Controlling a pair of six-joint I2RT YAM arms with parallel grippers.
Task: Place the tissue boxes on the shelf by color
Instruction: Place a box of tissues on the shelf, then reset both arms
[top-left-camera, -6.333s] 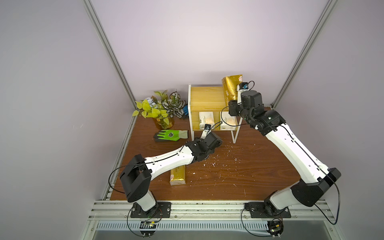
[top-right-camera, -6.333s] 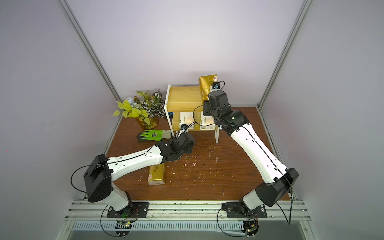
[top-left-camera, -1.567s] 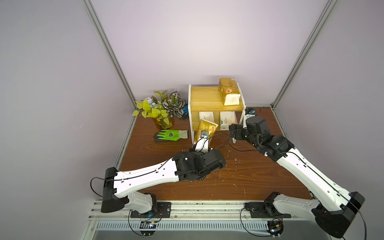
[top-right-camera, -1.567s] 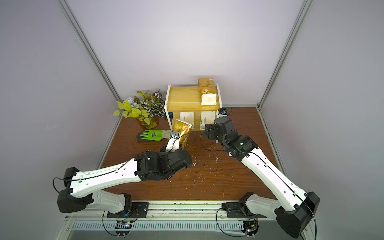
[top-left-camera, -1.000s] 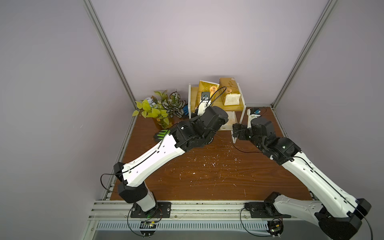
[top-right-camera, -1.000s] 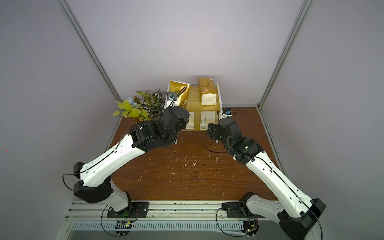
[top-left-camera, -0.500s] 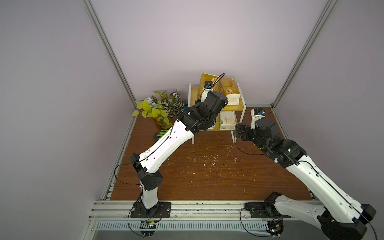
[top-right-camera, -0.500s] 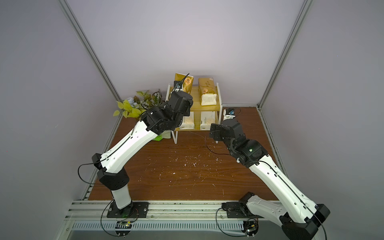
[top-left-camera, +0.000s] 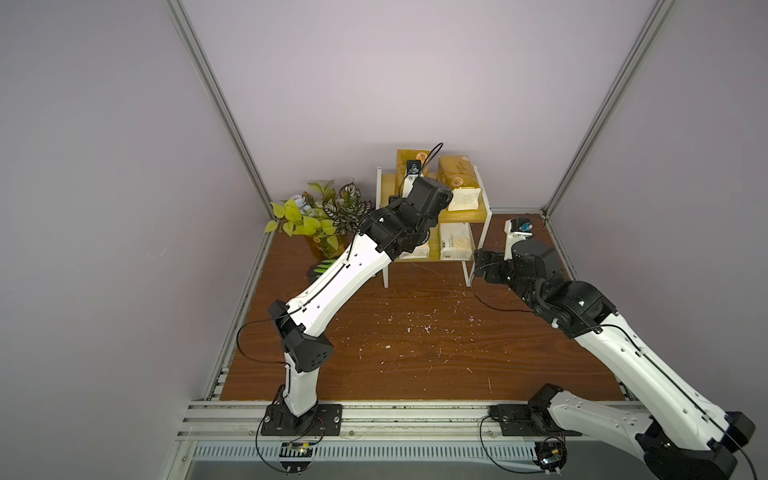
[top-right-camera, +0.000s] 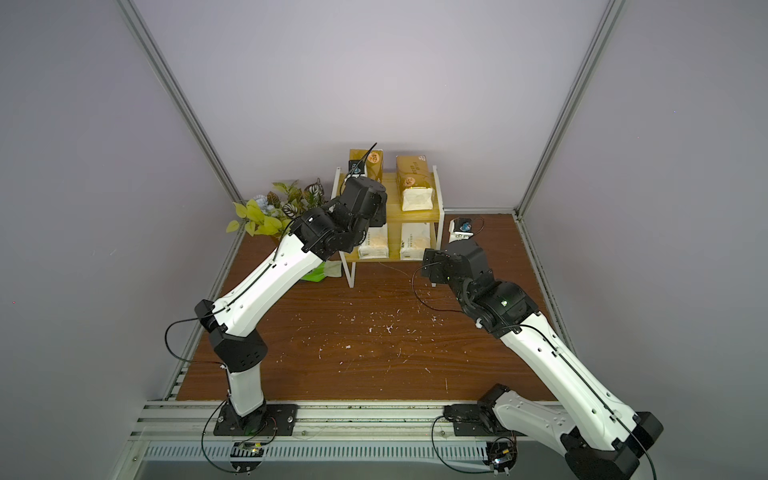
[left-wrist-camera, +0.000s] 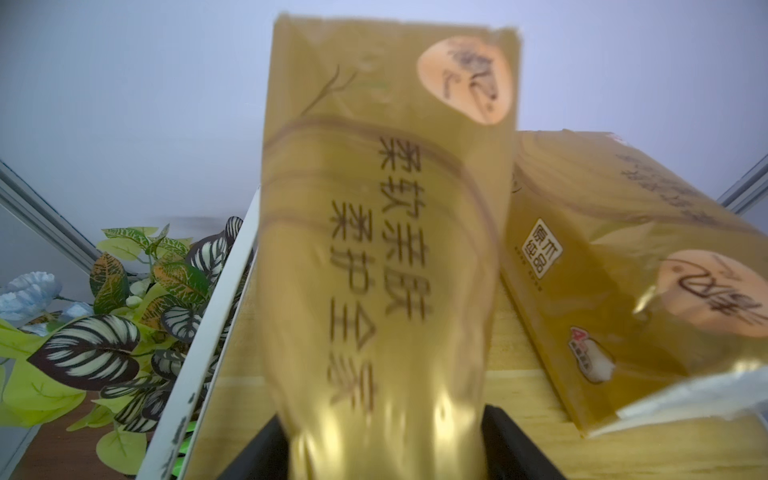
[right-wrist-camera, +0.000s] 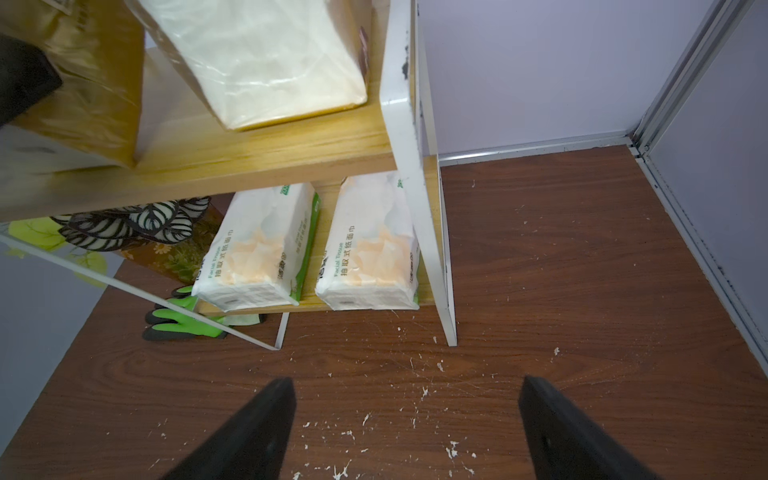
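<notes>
Gold pack (left-wrist-camera: 382, 249) is now up at the shelf (right-wrist-camera: 266, 162) top. My left gripper (left-wrist-camera: 384, 415) flanks it, grip unclear; my right gripper (right-wrist-camera: 406, 379) gapes.

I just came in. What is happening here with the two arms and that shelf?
The left hand has a gold tissue pack between its fingers, upright on the shelf's top board beside the other gold pack; whether it grips is unclear. Two white packs lie on the lower board. The right hand hangs open and empty near the shelf.
</notes>
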